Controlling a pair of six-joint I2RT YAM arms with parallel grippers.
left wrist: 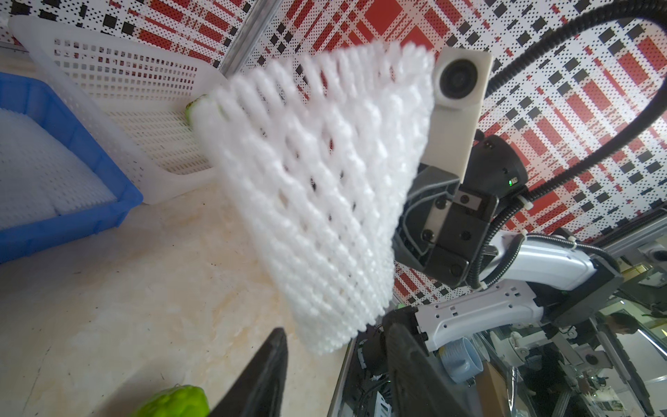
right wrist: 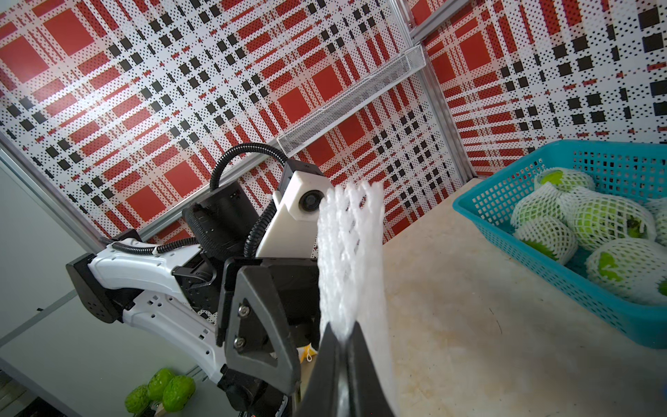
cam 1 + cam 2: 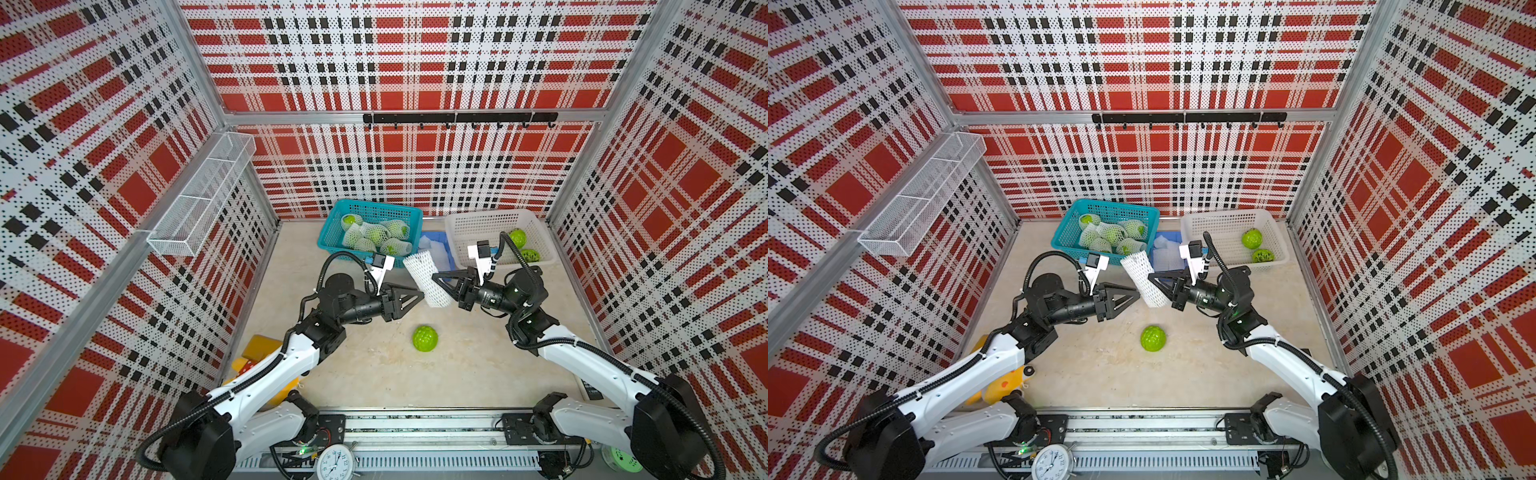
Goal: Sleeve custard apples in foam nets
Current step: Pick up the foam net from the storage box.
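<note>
Above the beige table (image 3: 374, 382), right hand (image 3: 435, 277) pinches a foam net (image 3: 424, 272); left hand (image 3: 417, 296) stands open.

Bright even light, soft shadows; wide-angle bending at edges; foam net (image 1: 317, 202) blurred in wrist views.

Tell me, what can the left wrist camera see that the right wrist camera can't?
Only the left wrist view shows the white basket, the blue tray and the loose custard apple lying on the table. Only the right wrist view shows the teal basket holding netted custard apples, and the wire shelf. Both show the foam net pinched by the right gripper.
</note>
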